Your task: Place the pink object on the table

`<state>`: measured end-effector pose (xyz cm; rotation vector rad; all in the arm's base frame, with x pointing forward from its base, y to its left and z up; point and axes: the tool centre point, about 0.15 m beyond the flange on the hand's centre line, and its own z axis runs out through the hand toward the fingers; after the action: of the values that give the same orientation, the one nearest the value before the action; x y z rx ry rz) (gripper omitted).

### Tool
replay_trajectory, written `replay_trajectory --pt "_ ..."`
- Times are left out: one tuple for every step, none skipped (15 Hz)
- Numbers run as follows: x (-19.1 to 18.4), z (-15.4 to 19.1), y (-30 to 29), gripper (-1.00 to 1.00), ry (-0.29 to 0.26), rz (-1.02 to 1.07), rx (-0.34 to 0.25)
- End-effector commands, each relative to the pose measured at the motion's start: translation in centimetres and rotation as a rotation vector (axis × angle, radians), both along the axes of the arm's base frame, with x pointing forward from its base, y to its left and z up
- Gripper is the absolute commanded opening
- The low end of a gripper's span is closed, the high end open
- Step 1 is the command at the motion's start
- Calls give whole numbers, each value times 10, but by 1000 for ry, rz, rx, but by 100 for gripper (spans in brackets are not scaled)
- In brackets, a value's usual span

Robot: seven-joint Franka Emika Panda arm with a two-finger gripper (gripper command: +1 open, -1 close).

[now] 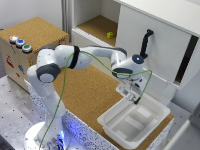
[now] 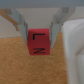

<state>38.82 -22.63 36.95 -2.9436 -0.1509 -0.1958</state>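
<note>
Arm: Franka reaching toward the exterior view's right, wrist pointed down over the table near the white plastic bin.
Gripper: clamped on the pink object; two fingers pressing its opposite sides, cube held between the tips.
Pink object: held in the air, not resting on anything; dark markings on its visible faces, plain cube, no long axis to speak of.
Key relation: cork of the table directly beneath the cube; bin rim just beside it. Judged: straight descent should land on cork, but little margin on the bin side.
Height above cork: cannot tell from either view.
Wrist view only: grip, cube, cork below, bin edge.
Exterior view only: whole layout; gripper near the bin's corner; cube too small to make out there. Yellow-green object on the far shelf, button box at the exterior view's left, both well apart.
Step judged: up and away from the bin, cube still held.
</note>
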Motion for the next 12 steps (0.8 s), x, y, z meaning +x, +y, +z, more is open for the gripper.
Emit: replay_trajectory --pt "16 -44 91 -100 -3 12 -107" --pt "20 -54 99 -100 0 19 -118" --pt "23 -61 103 -100 0 22 -122" --pt "27 -75 111 -100 11 32 -139" --pt "28 -87 116 -100 24 40 -152" --pt "30 -98 119 -100 39 50 -161" --pt "30 -109 120 -100 51 56 -179" --pt "28 -117 118 -100 61 37 -179" --pt "25 -123 115 -100 68 18 -185" --pt "20 -129 112 -100 80 -1 -178" --pt "15 -135 109 -100 96 -17 -175" --pt "10 -141 108 -100 111 -27 -176"
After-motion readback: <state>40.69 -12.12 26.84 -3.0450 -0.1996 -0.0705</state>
